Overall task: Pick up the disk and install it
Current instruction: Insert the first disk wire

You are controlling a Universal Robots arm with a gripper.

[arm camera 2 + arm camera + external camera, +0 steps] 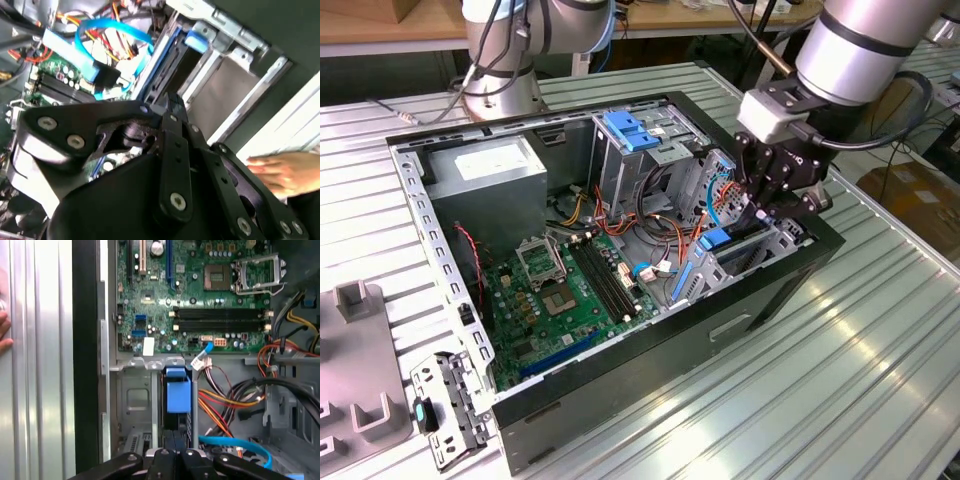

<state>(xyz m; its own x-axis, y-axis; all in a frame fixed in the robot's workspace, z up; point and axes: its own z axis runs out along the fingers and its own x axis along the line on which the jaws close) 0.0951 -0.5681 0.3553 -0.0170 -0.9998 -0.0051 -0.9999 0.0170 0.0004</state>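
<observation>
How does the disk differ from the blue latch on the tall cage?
The disk stands on edge, low in the bay under the pincer; the blue latch lies flat atop the tall cage. The disk is dark with blue edging; the latch is all blue. Both carry bright blue plastic.

Case point(650, 370): set on the tabletop point(840, 380).
Motherboard point(560, 300): laid inside the case.
Disk point(718, 243): held in a bay beside the motherboard.
Tool point(765, 208): positioned directly over the disk.

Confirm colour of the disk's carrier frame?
The carrier frame is bright blue; it shows best in the first wrist view.
</observation>
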